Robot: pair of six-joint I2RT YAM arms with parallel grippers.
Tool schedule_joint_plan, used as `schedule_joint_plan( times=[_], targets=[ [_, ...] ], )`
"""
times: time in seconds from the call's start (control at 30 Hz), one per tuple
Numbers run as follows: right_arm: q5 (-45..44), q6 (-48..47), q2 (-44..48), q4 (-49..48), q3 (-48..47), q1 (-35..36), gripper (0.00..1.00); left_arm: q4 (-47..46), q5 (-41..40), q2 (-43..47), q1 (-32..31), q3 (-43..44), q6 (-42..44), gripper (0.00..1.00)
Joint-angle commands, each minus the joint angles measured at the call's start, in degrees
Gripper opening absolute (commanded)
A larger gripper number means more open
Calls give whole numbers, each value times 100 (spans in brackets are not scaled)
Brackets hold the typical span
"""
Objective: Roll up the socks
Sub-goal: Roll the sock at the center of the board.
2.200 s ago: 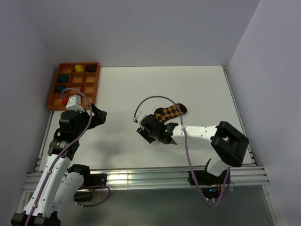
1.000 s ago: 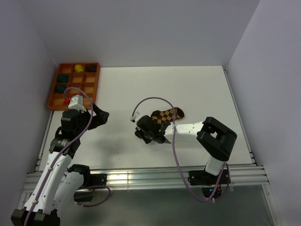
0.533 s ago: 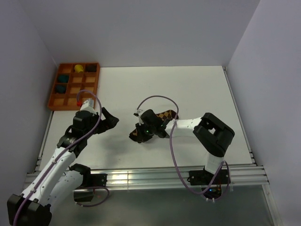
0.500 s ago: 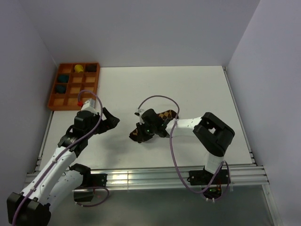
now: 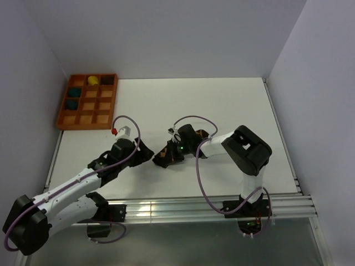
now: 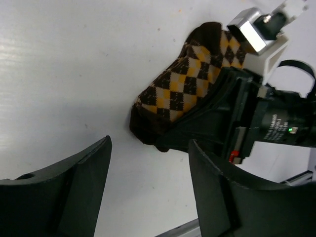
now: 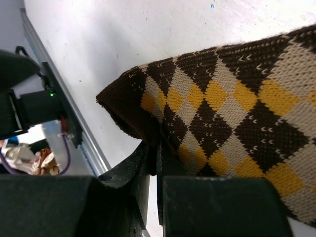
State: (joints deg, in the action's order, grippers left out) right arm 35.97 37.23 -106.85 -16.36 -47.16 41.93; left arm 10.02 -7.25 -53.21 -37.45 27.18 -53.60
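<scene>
Brown, yellow and beige argyle knit marks the sock [image 5: 162, 159], which is laid on the white tabletop [image 5: 222, 100] around its middle, somewhat toward the near edge. Its near-left end is pinched by the right pincer [image 5: 173, 153], whose fingers [image 7: 207, 202] are pressed together on the folded edge of the fabric. The left pincer [image 6: 148, 192] is held spread just left of that end, apart from the sock. An orange compartment tray [image 5: 91, 104] containing rolled socks [image 5: 92, 80] is seen at the far left.

left pincer [image 6: 148, 165] spread wide near the argyle sock [image 6: 180, 89]; right pincer [image 6: 195, 126] clamps its edge
</scene>
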Motion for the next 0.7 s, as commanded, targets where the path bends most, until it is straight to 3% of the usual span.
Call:
schedule_joint_plan(
  times=[0.0,0.17,0.67],
  targets=[
    [191,240,-231,-60,101,-45,0,-527,-506,-163,-262,-169,-571,68],
    [157,206,-240,1,93,-71,0,-948,-523,-470,-421,-450,-993,49],
    [-169,-146,-38,326,22,-45,0,-1582,-682,-1050,-473,-626,-1451,45]
  ],
)
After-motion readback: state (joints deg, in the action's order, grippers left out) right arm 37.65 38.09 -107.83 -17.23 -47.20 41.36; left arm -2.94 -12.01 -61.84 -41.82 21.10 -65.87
